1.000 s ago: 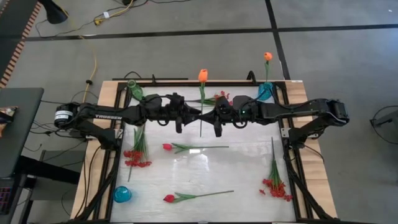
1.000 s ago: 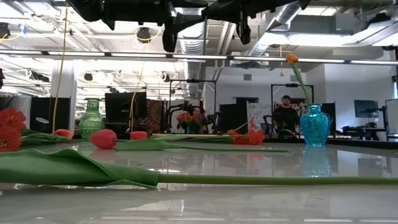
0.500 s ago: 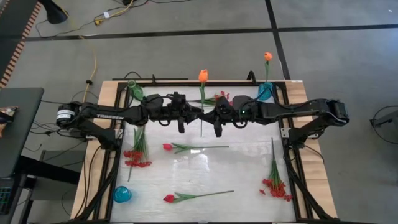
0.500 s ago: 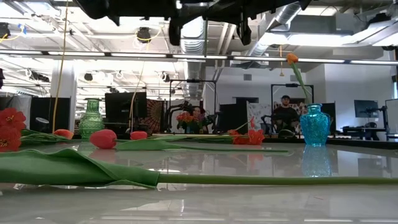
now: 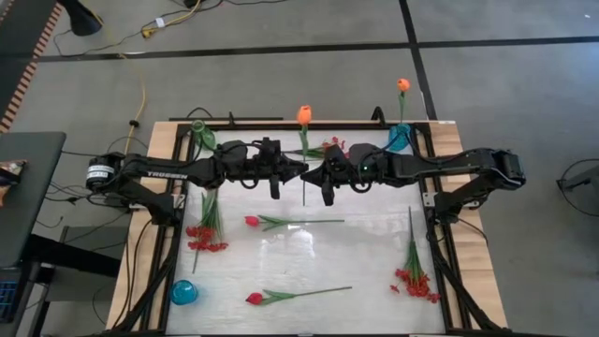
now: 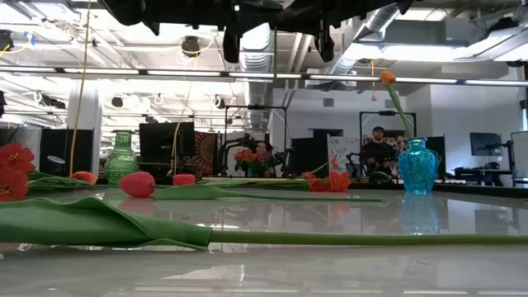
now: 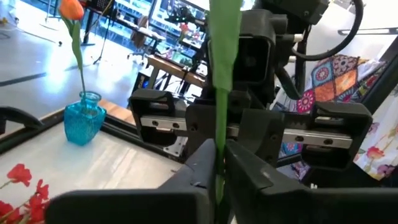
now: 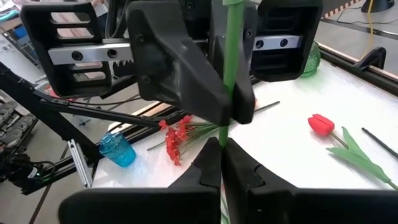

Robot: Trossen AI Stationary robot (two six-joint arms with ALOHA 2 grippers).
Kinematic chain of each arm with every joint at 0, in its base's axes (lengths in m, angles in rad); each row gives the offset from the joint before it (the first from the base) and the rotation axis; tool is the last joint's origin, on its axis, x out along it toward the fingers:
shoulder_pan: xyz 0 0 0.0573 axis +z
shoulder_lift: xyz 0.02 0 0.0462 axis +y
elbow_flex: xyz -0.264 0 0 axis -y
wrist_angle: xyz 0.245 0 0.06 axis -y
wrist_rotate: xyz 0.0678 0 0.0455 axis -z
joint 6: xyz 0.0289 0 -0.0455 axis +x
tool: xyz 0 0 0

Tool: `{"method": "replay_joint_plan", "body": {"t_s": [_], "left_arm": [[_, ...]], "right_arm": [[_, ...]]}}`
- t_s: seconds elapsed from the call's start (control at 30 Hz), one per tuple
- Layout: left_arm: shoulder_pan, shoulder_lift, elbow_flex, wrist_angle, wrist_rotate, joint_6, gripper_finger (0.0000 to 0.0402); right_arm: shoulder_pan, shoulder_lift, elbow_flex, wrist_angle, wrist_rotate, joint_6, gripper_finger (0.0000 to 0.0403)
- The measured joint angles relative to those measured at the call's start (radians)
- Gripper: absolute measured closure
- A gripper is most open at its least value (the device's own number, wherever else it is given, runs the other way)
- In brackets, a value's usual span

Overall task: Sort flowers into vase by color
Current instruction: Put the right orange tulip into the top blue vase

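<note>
An orange tulip [image 5: 304,114] on a long green stem [image 5: 302,192] hangs in the air over the middle of the table's far half. My left gripper [image 5: 296,169] and my right gripper [image 5: 311,172] meet at the stem from opposite sides, both shut on it. The left wrist view shows the stem [image 7: 221,74] rising between my left fingers, in front of the right gripper. A second orange tulip [image 5: 402,84] stands with its stem in the blue vase [image 5: 400,140] at the far right. A green vase [image 5: 202,134] stands at the far left. My left gripper pinches the green stem [image 7: 219,163] between its two fingers, below the stem's middle. The fingers come level from the table's left and lie across the stem. The tulip is lifted clear of the table, roughly upright, bloom up. My right gripper pinches the same stem [image 8: 224,138] between its two fingers, right beside the left gripper's fingers [image 8: 186,87]. It comes from the table's right, slanting slightly down, across the stem. The flower stays clear of the table.
Two pinkish-red tulips [image 5: 281,222] [image 5: 290,296] lie flat in the table's middle and near part. Red sprays lie at the left [image 5: 208,229], near right [image 5: 414,271] and far middle [image 5: 328,148]. A small blue vase [image 5: 183,293] stands near left.
My left gripper has shut on the orange tulip's stem, which my right gripper kept holding. The tulip has stayed where it was, clear of the table.
</note>
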Motion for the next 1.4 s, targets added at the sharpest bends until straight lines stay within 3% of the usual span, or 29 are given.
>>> {"method": "replay_joint_plan", "body": {"t_s": [0.37, 0.67, 0.97, 1.4], "left_arm": [[0.003, 0.000, 0.000, 0.005, -0.059, 0.027, 0.0401], [0.063, 0.061, 0.150, -0.040, -0.070, 0.124, 0.0401], [0.114, 0.398, 0.491, -0.037, 0.058, 0.124, 0.0401], [0.118, 0.969, 1.242, -0.029, 0.053, 0.193, 0.0401]], "right_arm": [[-0.017, -0.054, 0.000, -0.061, 0.000, -0.004, 0.0273], [-0.080, -0.221, 0.000, -0.437, 0.001, -0.068, 0.0175], [-0.070, -0.415, 0.000, -0.796, 0.170, -0.081, 0.0165], [0.084, -0.619, 0.000, -1.230, 0.328, 0.181, 0.0165]]}}
